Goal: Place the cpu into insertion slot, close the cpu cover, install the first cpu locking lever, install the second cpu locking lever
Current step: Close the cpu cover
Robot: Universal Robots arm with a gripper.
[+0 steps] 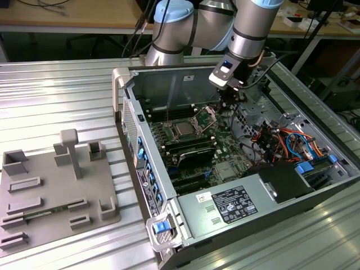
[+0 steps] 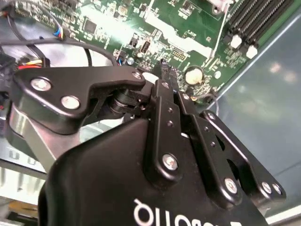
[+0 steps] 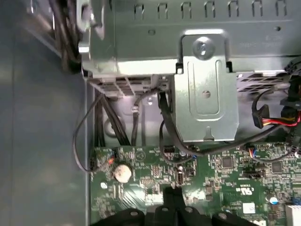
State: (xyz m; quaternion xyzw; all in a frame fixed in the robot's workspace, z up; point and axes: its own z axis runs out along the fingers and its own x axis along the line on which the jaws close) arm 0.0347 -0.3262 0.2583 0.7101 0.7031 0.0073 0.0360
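Inside the open grey metal computer case (image 1: 129,79), the small square silver-grey cpu (image 1: 183,130) looks seated in the silver-rimmed insertion slot (image 1: 174,128), whose thin silver cpu cover (image 1: 206,117) stands raised at two o'clock in the exterior view, beside the black gripper (image 1: 226,106), closed on nothing; closing and both levers are not yet done.

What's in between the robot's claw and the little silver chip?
In the exterior view, the cpu cover, tilted up open, stands between the gripper and the cpu.
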